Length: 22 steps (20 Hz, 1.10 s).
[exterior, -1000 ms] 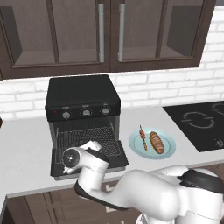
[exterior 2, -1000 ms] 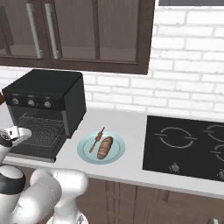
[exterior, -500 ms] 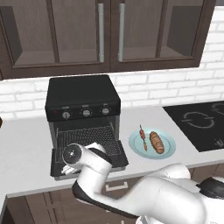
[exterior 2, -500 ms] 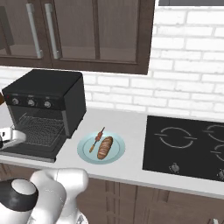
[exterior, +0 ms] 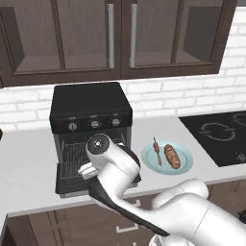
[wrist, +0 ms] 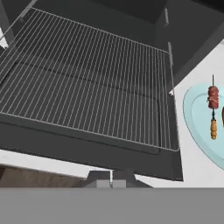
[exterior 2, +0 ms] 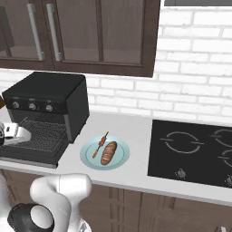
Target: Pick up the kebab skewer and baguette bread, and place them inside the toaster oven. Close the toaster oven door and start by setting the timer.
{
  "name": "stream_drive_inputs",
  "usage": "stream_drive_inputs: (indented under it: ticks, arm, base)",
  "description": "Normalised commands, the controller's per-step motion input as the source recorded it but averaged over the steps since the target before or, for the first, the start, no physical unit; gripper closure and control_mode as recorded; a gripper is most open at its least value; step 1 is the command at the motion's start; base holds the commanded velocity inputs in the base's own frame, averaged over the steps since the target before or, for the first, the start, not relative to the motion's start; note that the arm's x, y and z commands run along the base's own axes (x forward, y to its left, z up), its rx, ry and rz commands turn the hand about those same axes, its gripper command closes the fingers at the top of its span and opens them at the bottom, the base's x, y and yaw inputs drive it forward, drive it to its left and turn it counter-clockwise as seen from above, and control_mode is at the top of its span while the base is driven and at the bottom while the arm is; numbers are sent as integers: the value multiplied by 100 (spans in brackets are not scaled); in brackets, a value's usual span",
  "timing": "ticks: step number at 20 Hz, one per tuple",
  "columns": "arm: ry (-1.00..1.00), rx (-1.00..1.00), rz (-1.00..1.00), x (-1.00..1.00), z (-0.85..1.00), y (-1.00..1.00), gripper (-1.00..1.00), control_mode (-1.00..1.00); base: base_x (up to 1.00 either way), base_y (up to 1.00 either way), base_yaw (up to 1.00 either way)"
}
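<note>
The black toaster oven (exterior: 91, 103) (exterior 2: 45, 90) stands on the counter. Its door (exterior: 65, 185) (exterior 2: 31, 156) (wrist: 52, 142) lies dropped open and flat, and the wire rack (wrist: 87, 78) is bare. My gripper (wrist: 112, 178) is shut on nothing, low over the door's front edge, looking into the oven. To the oven's right, a light blue plate (exterior: 151, 161) (exterior 2: 120, 158) (wrist: 197, 122) carries the kebab skewer (exterior: 157, 151) (exterior 2: 100, 144) (wrist: 213, 111). The golden-brown baguette bread (exterior: 172, 156) (exterior 2: 108, 152) lies beside the skewer.
A black cooktop (exterior: 216, 134) (exterior 2: 195, 149) is set into the counter to the right of the plate. Dark wall cabinets (exterior: 120, 33) hang above the oven, in front of a white brick wall. The counter's front edge runs just below the open door.
My gripper has gone from open to shut. The wrist has risen and shifted right in front of the open oven; skewer and bread have stayed on the plate.
</note>
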Motion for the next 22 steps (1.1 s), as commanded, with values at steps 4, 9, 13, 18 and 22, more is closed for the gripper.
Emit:
stream_drive_inputs:
  ticks: [4, 9, 13, 18, 22]
  arm:
    - [12, 4, 0, -7, 19, -100, 100, -100]
    - [14, 2, 0, -4, 15, -100, -100, -100]
    - [19, 3, -1, 0, 3, -100, -100, -100]
    - [16, 9, -7, 28, -2, -89, -100, -100]
    - [17, 15, -15, 75, -22, -73, -100, -100]
  base:
    - [0, 0, 0]
    - [0, 0, 0]
    - [0, 0, 0]
    - [0, 0, 0]
    - [0, 0, 0]
